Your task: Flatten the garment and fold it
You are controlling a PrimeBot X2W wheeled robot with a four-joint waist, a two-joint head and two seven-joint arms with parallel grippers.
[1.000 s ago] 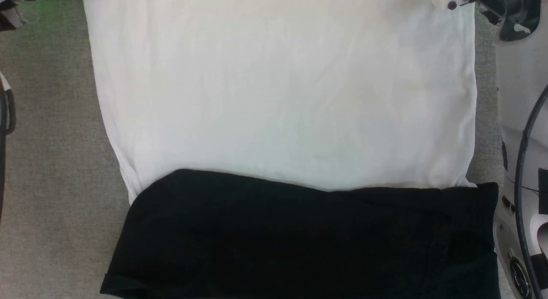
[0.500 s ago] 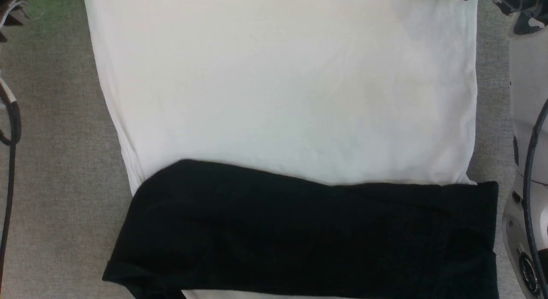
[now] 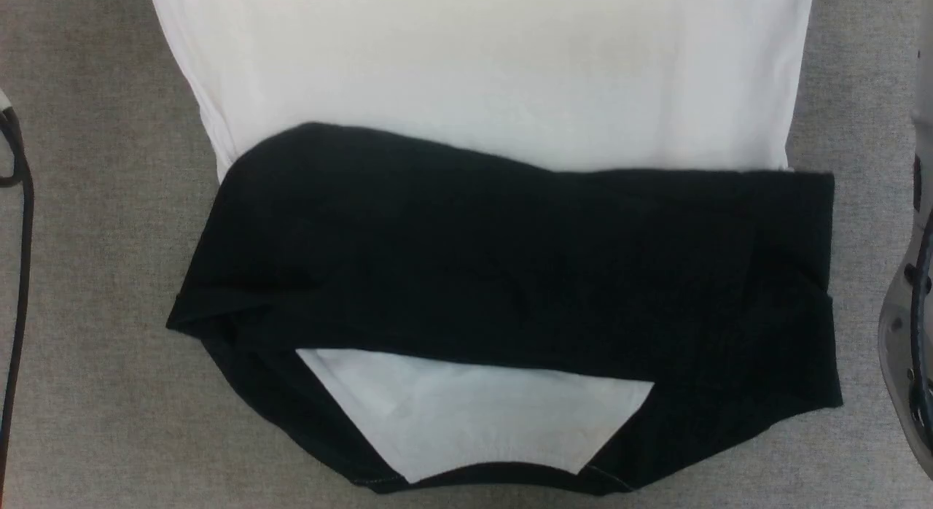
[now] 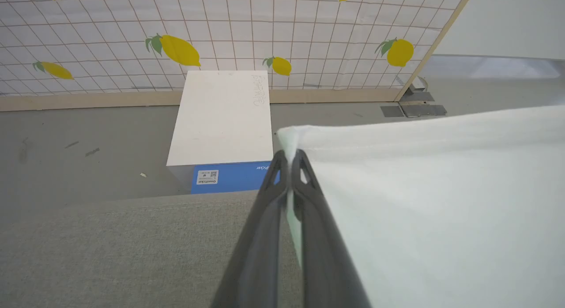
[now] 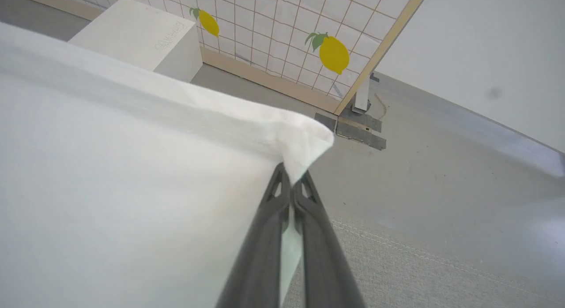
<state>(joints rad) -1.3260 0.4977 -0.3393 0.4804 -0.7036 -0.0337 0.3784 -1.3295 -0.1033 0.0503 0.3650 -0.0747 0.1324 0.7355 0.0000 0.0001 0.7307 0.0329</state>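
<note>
Garment corners pinched: left gripper clamped on one, right gripper on other. White box, lemon-tiled panel beyond grey worktop.

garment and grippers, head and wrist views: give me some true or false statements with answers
1. The left gripper is shut on a white edge of the garment. True.
2. The right gripper hangs open, clear of the cloth. False: it is shut on a white corner.
3. In the head view, a black part of the garment lies across its white part. True.
4. The box is red. False: white top, blue side.
</note>
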